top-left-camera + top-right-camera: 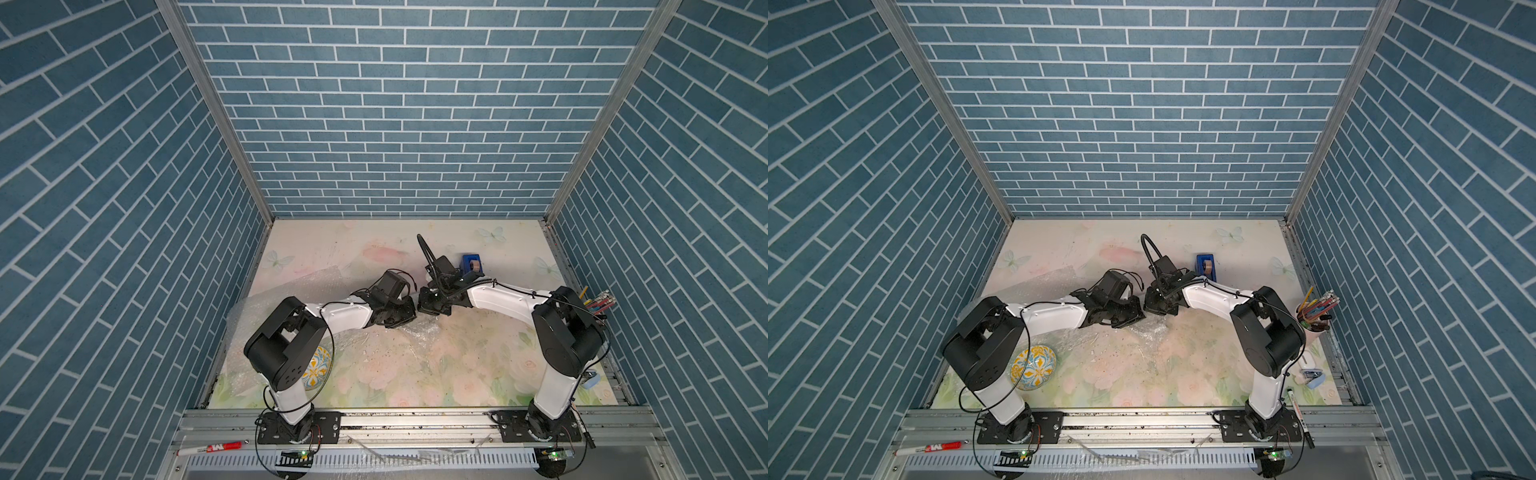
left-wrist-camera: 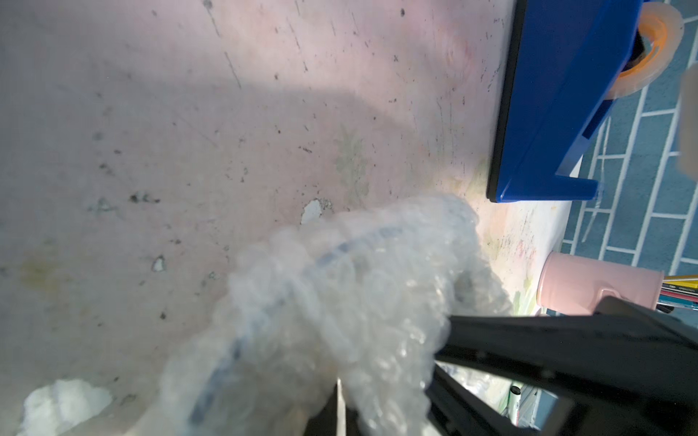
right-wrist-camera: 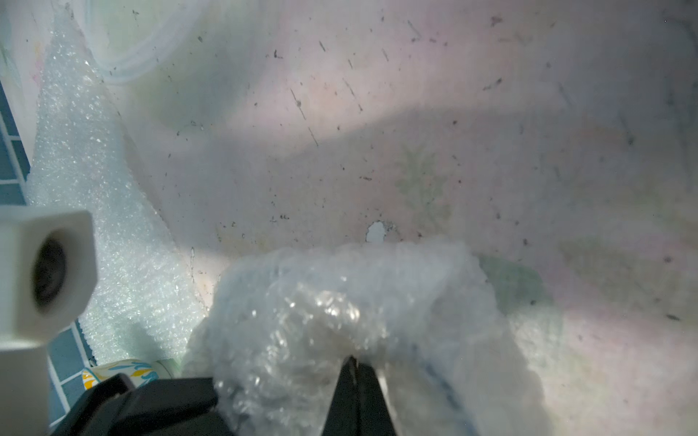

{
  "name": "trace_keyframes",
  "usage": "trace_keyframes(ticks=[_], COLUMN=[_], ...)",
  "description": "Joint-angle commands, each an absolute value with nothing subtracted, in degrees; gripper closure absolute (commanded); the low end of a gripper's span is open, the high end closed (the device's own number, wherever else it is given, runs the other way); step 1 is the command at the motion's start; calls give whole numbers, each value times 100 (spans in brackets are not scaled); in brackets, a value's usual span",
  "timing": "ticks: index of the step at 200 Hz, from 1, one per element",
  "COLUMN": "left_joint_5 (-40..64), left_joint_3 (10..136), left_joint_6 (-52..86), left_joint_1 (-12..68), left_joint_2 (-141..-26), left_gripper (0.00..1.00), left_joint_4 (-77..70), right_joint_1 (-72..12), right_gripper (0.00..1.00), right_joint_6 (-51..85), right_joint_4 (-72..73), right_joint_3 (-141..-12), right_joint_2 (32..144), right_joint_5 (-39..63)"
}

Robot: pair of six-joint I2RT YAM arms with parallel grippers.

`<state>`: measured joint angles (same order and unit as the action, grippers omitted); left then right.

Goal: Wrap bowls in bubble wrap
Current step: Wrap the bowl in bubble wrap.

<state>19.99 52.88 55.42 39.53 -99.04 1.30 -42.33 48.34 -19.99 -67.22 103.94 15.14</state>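
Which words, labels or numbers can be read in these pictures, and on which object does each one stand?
"M": white letter on the red part of the marker lying on the front rail; the smaller print beside it is blurred.
Pen beside the right arm's base: print too small to read.
No other text is legible.

Near the back, a blue tape dispenser (image 1: 471, 262). Pink cup (image 1: 1315, 328) of pencils by the right wall (image 1: 1433, 291); red marker (image 1: 210, 447) on the front rail (image 1: 415, 419).

Your L arm (image 1: 345, 316), R arm (image 1: 498, 299) reach inward, forearms near level. L gripper (image 1: 409, 316), R gripper (image 1: 420, 306) nearly tip-to-tip at centre, both pinched tight on bubble wrap (image 3: 321, 302).
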Motion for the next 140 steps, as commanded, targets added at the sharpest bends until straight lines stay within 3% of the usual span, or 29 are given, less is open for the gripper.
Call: trace_keyframes(ticks=[1, 52, 86, 140], left_joint_5=[2002, 1825, 1773, 2204], left_joint_3=[5177, 5174, 5292, 5569], left_joint_6=[5620, 5673, 5708, 5898], left_joint_1=[3886, 3780, 3727, 3727], left_joint_2=[-9834, -9000, -8765, -9667], left_gripper=[85, 72, 72, 80], left_joint_4=[134, 540, 575, 125], right_joint_1=[-4237, -4179, -4184, -4184], right_gripper=[100, 100, 100, 100], right_joint_6=[5062, 5019, 5045, 5062], right_joint_4=[-2188, -2300, -2145, -1984], right_joint_3=[-6660, -6706, -6631, -6587], right_joint_2=[10641, 10643, 10610, 10565], right_joint_5=[1377, 1295, 1325, 1345])
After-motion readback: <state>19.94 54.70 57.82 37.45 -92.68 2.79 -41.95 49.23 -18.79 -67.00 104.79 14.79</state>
